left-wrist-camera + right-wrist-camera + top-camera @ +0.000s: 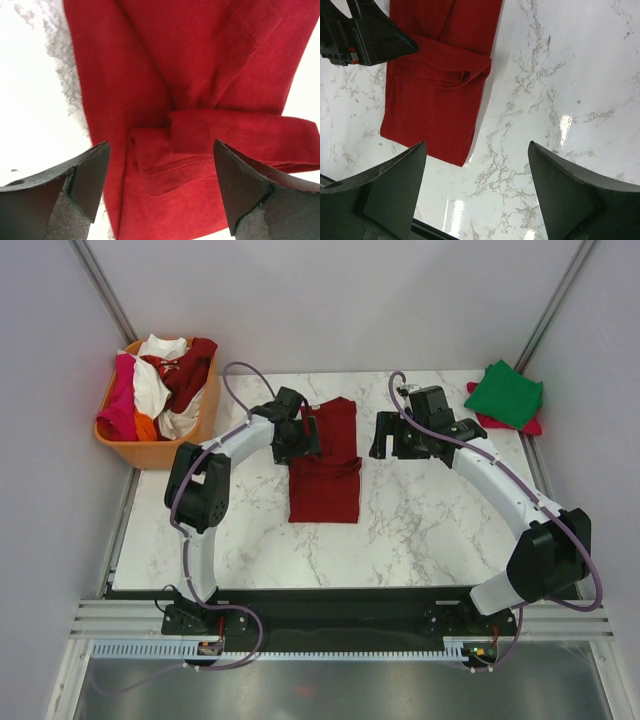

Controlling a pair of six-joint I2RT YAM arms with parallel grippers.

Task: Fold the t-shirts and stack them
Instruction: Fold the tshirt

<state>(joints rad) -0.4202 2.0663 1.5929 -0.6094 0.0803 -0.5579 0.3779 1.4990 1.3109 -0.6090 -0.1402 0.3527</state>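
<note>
A dark red t-shirt lies partly folded as a long strip in the middle of the marble table. My left gripper is open and empty, hovering over the shirt's left side; in the left wrist view the shirt fills the frame between my fingers. My right gripper is open and empty just right of the shirt, above bare marble; the shirt shows at upper left in the right wrist view. A folded green t-shirt lies on a pink-red one at the far right corner.
An orange plastic basket at the far left holds crumpled white, dark red, pink-red and orange shirts. The left gripper's body shows in the right wrist view. Grey walls close in both sides.
</note>
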